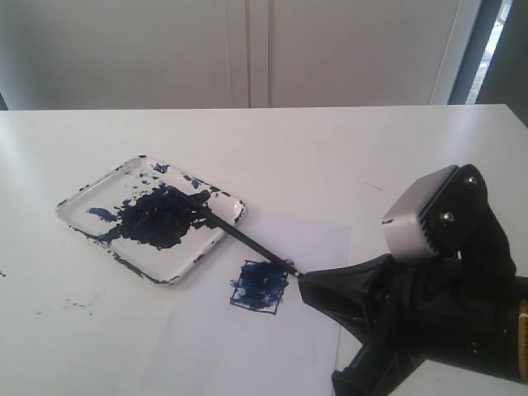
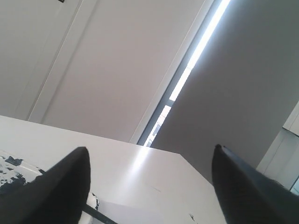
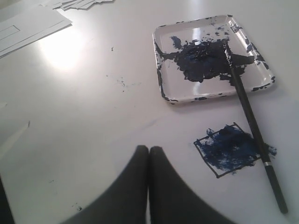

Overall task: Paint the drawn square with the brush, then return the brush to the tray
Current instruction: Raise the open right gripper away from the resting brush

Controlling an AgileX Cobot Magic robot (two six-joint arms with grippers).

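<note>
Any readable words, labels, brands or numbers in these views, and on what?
None. The tray, the brush, the drawn square and the stacked sheets carry no lettering; the marks on them are only paint and drawn outlines.

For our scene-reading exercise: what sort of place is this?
Probably an indoor lab or office set up for a painting trial: plain white table, paint-smeared tray with a brush, white cabinet doors behind.
</note>
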